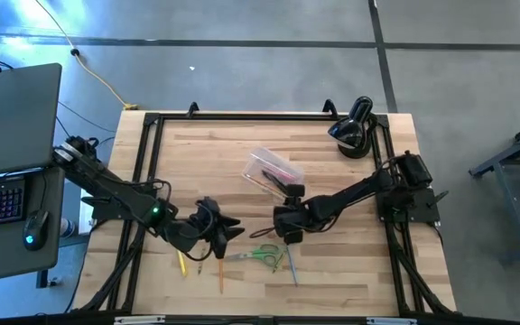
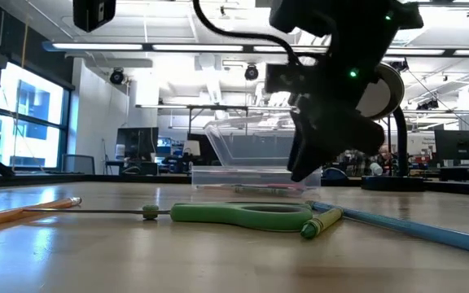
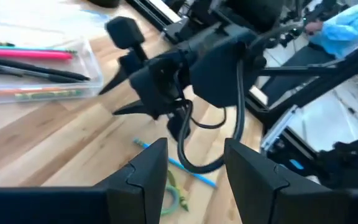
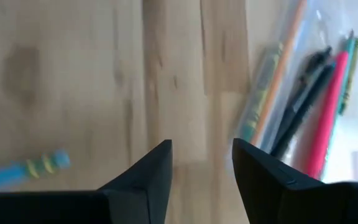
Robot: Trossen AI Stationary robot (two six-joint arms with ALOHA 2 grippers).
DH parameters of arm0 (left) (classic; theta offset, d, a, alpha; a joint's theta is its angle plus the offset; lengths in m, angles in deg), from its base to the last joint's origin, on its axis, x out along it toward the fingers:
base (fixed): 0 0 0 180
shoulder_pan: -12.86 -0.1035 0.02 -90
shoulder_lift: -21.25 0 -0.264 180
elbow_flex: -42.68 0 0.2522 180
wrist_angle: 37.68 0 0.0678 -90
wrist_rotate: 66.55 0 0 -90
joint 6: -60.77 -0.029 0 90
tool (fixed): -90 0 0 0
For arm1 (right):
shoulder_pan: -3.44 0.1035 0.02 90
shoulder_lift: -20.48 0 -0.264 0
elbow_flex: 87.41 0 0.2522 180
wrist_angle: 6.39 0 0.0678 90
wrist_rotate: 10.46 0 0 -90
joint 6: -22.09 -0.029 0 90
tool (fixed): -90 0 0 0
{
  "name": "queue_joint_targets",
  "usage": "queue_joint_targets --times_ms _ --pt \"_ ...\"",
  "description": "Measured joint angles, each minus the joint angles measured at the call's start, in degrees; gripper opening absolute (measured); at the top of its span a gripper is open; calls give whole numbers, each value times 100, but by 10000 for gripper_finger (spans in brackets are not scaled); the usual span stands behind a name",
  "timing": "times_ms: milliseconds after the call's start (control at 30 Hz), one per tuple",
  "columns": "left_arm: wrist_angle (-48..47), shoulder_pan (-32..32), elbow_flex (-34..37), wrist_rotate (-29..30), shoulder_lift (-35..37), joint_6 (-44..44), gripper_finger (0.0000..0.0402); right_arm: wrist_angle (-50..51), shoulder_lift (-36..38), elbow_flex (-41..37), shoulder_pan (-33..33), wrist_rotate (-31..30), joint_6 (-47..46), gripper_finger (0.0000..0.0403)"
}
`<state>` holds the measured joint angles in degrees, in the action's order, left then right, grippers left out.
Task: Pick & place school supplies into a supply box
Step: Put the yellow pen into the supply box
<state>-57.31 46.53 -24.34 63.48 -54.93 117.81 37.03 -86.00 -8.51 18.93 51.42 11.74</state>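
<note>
Partly done: the clear box (image 1: pixel 274 168) is already holding several pens, while scissors (image 1: pixel 262 256) and pencils (image 1: pixel 221 273) are lying on the table (image 1: pixel 350 262); the right gripper (image 1: pixel 289 191) and left gripper (image 1: pixel 231 231) are hovering open, empty

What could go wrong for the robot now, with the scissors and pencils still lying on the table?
The right gripper, open and empty, hangs close to the clear box; a careless swing might knock it. The green scissors lie touching a green crayon, so grabbing one might drag the other. The left gripper works close by, and the arms could bump.
</note>
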Motion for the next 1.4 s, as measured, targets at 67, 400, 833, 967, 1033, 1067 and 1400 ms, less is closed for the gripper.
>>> queue_joint_targets --times_ms 67,400,833,967,1033,1067,1400 --pt "-44 -81 0 116 -57 -28 191 211 0 0 68 -113 -10 145" --pt "-470 -406 -5 -655 -158 28 191 1452 36 0 563 -936 -504 143" --pt "-3159 -196 -2 -4063 -251 4223 191 1387 921 -7 1207 -1163 -1260 146" --pt "-3647 258 -2 -3933 -251 5026 191 1393 1062 -7 1287 -1250 -1293 145" --pt "-3665 544 -2 -3584 -251 5542 191 1397 1064 -7 1308 -1257 -1276 143" --pt "-3694 716 -2 -3388 -251 5800 191 1402 1064 -7 1311 -1259 -1272 143" --pt "-3930 2019 -4 -3596 -1160 8150 191 1398 1049 -7 1306 -1209 -1270 142"
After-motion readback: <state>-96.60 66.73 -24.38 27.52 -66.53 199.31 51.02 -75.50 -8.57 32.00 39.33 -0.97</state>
